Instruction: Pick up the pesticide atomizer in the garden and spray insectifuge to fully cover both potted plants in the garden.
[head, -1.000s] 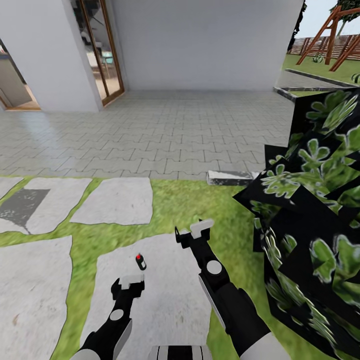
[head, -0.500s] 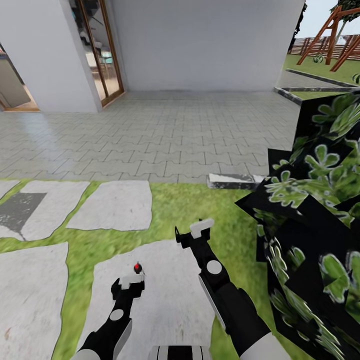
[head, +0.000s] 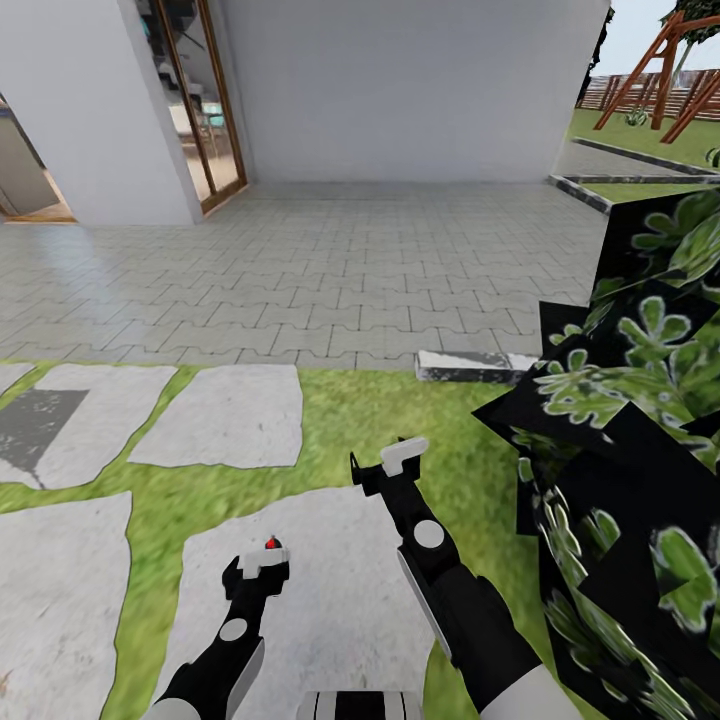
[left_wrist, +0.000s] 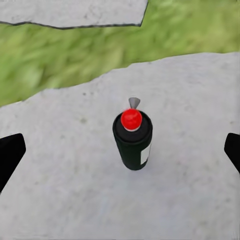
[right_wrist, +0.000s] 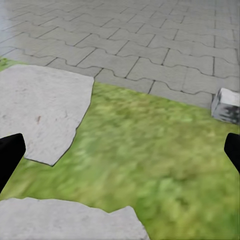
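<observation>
left pincer (left_wrist: 120, 150) spread above pesticide atomizer (left_wrist: 132, 140)

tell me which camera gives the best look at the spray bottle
The left wrist view: the spray bottle stands upright on a stone slab, red cap and label plain. In the head view just its red cap peeks above the left tool.

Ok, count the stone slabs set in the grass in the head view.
4. One stone slab lies ahead left of centre, one at the far left, one at the near left, one under both arms, holding the pesticide atomizer. The bush may hide more.
</observation>
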